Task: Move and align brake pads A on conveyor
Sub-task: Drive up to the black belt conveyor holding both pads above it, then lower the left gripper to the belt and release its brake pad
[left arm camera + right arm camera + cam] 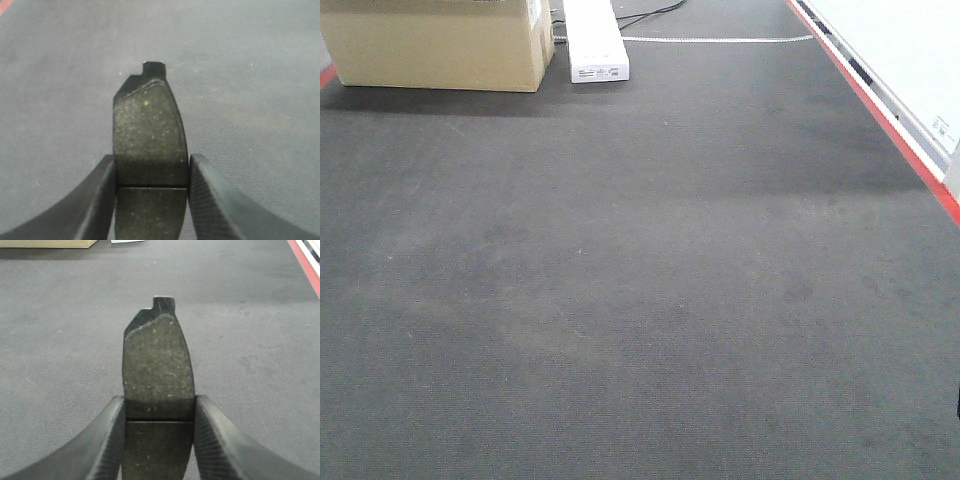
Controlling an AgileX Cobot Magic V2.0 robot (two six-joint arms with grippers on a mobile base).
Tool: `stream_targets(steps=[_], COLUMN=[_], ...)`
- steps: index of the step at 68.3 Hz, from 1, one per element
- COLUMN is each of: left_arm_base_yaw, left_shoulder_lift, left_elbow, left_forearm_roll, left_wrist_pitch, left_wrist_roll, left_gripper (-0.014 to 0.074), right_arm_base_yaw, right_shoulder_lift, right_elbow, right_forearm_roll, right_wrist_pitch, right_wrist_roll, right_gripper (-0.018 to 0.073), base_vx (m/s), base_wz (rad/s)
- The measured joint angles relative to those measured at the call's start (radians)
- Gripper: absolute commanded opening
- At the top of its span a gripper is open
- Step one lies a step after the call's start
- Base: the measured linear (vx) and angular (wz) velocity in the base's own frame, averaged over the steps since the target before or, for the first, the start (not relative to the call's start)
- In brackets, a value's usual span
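A tan cardboard box (435, 45) stands at the far end of the dark charcoal, carpet-textured conveyor surface (640, 300); what it holds cannot be seen. The left fingers (215, 200) are closed to pad width on a flat, dark grey-brown left brake pad (149, 135), pressing its long edges beside the centre groove. Its long axis runs straight out ahead, tabbed end farthest. The right fingers (217, 440) clamp the matching right brake pad (159, 370) the same way. Both pads sit over the surface.

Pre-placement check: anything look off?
Nothing damaged. The left gripper and right gripper each clamp a flat dark grey-brown brake pad squarely at its groove. Only oddity: tan cardboard box and white oblong box on the charcoal belt's far end.
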Motion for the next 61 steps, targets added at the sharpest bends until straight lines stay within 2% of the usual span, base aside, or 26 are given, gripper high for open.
stream_targets(steps=[11,25,61], left_arm_base_yaw=[0.0,0.0,0.0], left_shoulder_lift=[0.156,0.446,1.166], left_elbow=[-0.084,-0.228,-0.452], left_forearm_roll=[0.0,0.0,0.0], left_wrist_pitch=[0.015,0.019,-0.03], left_wrist_roll=[-0.016,-0.064,-0.067], left_gripper=[0.0004,0.0018,0.006], right_arm_base_yaw=[0.0,0.0,0.0], right_shoulder_lift=[0.0,0.0,0.0], right_elbow=[0.0,0.0,0.0], right_forearm_roll=[0.0,0.0,0.0], right_wrist_pitch=[0.0,0.0,0.0], right_wrist_roll=[0.0,0.0,0.0], right_gripper=[-0.0004,-0.0004,-0.0004], base_vx=[0.0,0.0,0.0], base_wz=[0.0,0.0,0.0])
